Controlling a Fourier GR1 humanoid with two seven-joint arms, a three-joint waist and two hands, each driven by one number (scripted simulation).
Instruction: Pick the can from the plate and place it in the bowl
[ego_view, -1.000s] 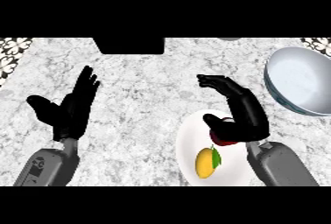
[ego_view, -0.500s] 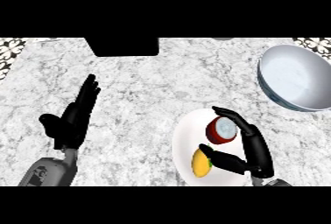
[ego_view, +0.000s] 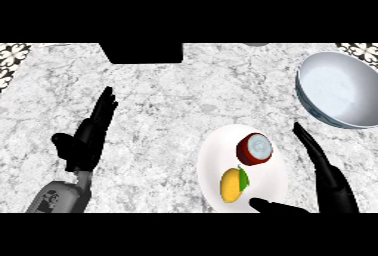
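Note:
A dark red can (ego_view: 254, 149) with a pale lid lies on the white plate (ego_view: 214, 165), beside a yellow mango (ego_view: 232, 184) with a green leaf. The grey-blue bowl (ego_view: 338, 90) stands at the upper right of the marble counter. My right hand (ego_view: 326, 176) is open at the plate's right edge, fingers straight and pointing up, thumb stretched over the plate's lower rim; it does not touch the can. My left hand (ego_view: 87, 137) rests open at the left, fingers up.
A black block (ego_view: 140, 52) sits at the counter's far edge, top centre. Patterned tiles show at both upper corners (ego_view: 13, 54).
My right hand has opened and drawn back to the right of the plate, baring the can. The view has barely shifted, so the bowl and plate sit about where they were.

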